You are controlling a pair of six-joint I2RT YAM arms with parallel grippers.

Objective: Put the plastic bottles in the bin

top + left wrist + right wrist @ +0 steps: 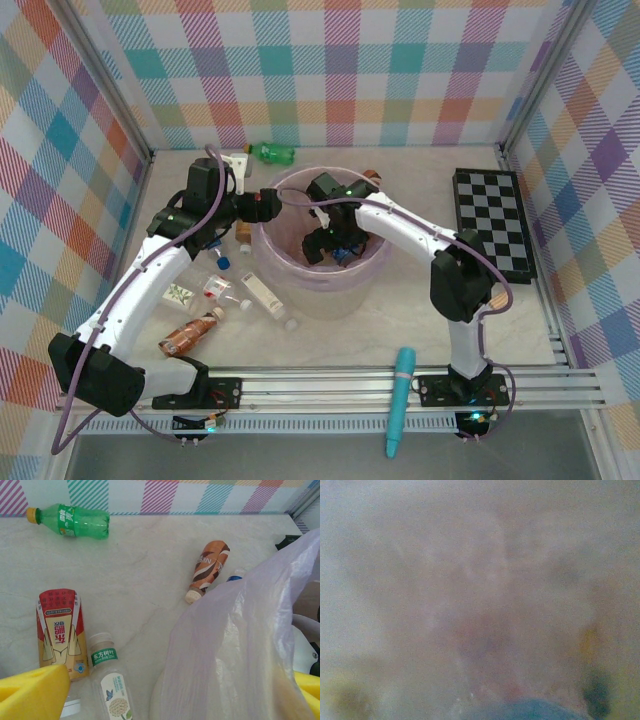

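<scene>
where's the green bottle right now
The green bottle lies on its side at the back of the table near the plaid wall, left of centre, just beyond the bin's far rim.

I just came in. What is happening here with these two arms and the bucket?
Two robot arms are putting plastic bottles into the large round pale bin lined with a pink bag. The right gripper is down inside it; whether it holds anything is unclear. The left gripper is open at the bin's left rim. Several bottles lie on the table, including a green bottle and a copper-brown bottle.
</scene>
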